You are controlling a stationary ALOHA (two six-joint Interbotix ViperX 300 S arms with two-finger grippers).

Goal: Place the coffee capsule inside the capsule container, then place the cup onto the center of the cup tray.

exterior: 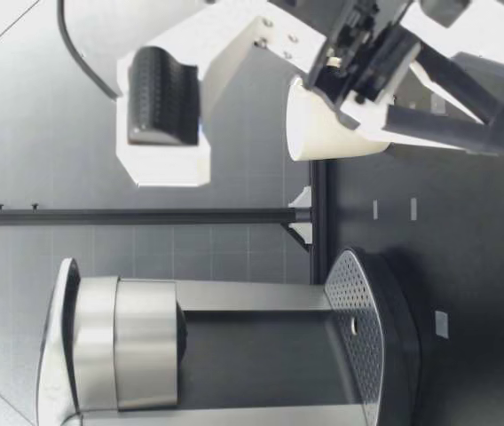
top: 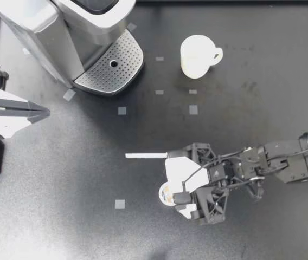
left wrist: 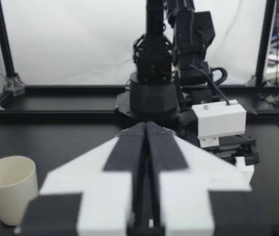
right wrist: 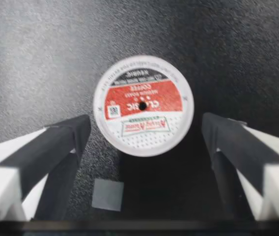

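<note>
Inspecting right gripper [top: 174, 189] first: fingers spread wide, nothing gripped, arm reaching in across the counter [top: 62, 216] from the right side. Coffee capsule [top: 166, 193] lying on the counter between those fingers, printed foil lid facing up. Confirmed in the right wrist view: coffee capsule [right wrist: 143, 105] flanked by both fingers [right wrist: 56, 142], bare counter showing on either side (neither finger touching it). Grey tape square [right wrist: 107, 194] stuck to the counter just beside the capsule, under the gripper. White strip [top: 146, 155] flat on the counter, one end just beside the right gripper.

Cup [top: 197, 56] upright on the counter, well apart from the right gripper, handle turned away from the coffee machine [top: 62, 27]. Cup tray [top: 110, 67] (perforated metal plate at the machine's foot) near the cup, not touching it. Low view: cup [exterior: 323, 124] standing on the counter, cup tray [exterior: 358, 311] beside it and apart.

Left gripper [top: 43, 112] at the counter's left edge, well apart from capsule and cup, fingers pressed together on nothing. Same reading in the left wrist view, with the cup [left wrist: 12, 189] standing ahead and off to one side.
</note>
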